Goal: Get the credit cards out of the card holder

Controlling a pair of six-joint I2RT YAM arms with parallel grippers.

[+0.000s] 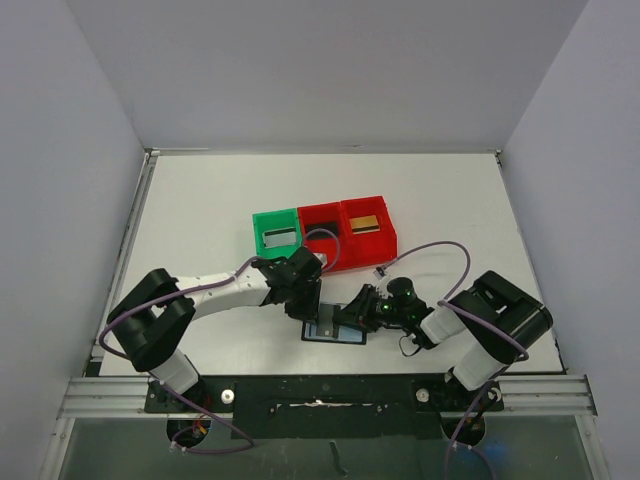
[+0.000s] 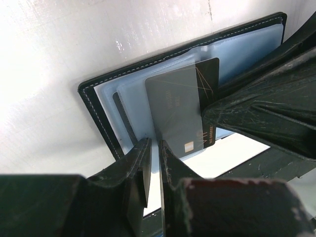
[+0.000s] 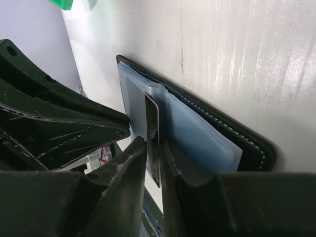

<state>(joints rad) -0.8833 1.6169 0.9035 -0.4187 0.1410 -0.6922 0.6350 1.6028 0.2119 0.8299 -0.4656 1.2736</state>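
Top external view shows a grey card (image 1: 281, 238) lying in the green bin (image 1: 256, 232) at the far left, and further right a dark card and a gold card (image 1: 366, 224) in red bins (image 1: 388, 236), so three cards look already sorted, one bin each. Nearer the arm bases the holder (image 1: 335, 332) lies open and flat on the table (image 1: 200, 210), with a gripper at each end. The left gripper (image 2: 155, 144) sits low at the holder's left edge. Its fingers are drawn close with only a slit between them, and I cannot tell whether they pinch the pocket's rim or merely press beside it. Either way, it is probably there to anchor the holder so it does not slide. In the left wrist view the black card (image 2: 173, 108) is partly out of a glossy blue pocket, one end still under the clear film and the other bare. That bare end carries thin gold lines and gold lettering along the edge that may begin "NO", but the rest is too small to read. On the right, the right gripper (image 3: 152, 144) is closing its fingers on this card, which shows edge-on between them in its wrist view. Holding the exposed end probably lets the card be drawn straight out along the pocket.
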